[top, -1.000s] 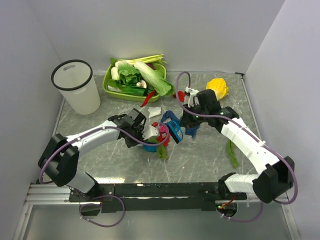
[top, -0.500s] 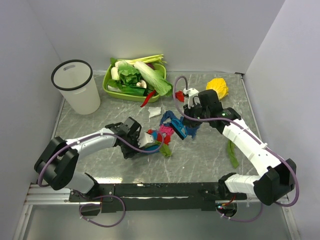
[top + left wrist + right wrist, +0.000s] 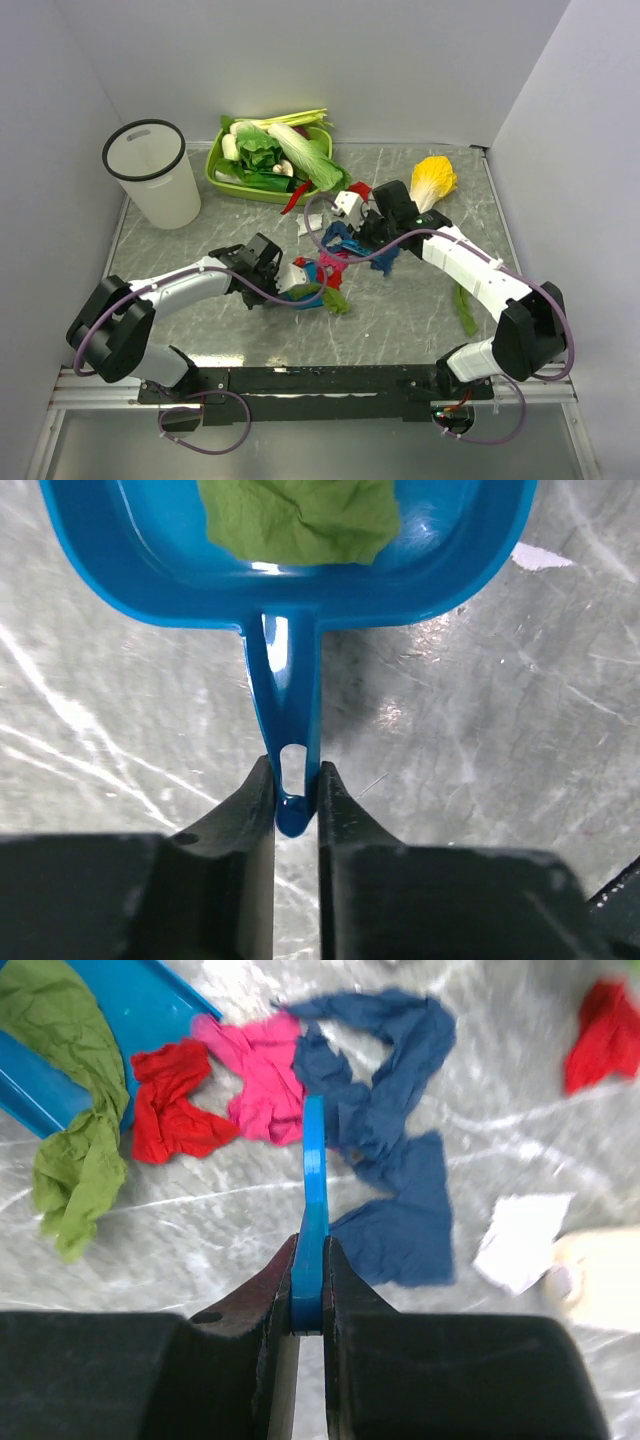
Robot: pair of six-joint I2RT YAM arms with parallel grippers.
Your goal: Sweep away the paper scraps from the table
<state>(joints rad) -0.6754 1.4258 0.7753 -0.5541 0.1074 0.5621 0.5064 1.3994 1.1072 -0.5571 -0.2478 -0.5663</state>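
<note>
Paper scraps are lying bunched on the table just beyond our right gripper, which is pinching a thin blue sweeper edge-on. Our left gripper is clamping the dustpan handle, one green scrap inside. We are risking the sweeper riding over the flat dark-blue scrap, or pushing scraps past the pan's lip.

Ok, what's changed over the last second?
The right gripper, shut on the blue sweeper blade, turned nearly in place over the paper scraps, uncovering more of the yellow cabbage. The left gripper first eased back toward the near-left with the dustpan, then held. The right grip stayed shut, and the left one closed down on the dustpan handle. The white bin, vegetable tray and loose white scrap did not move.
</note>
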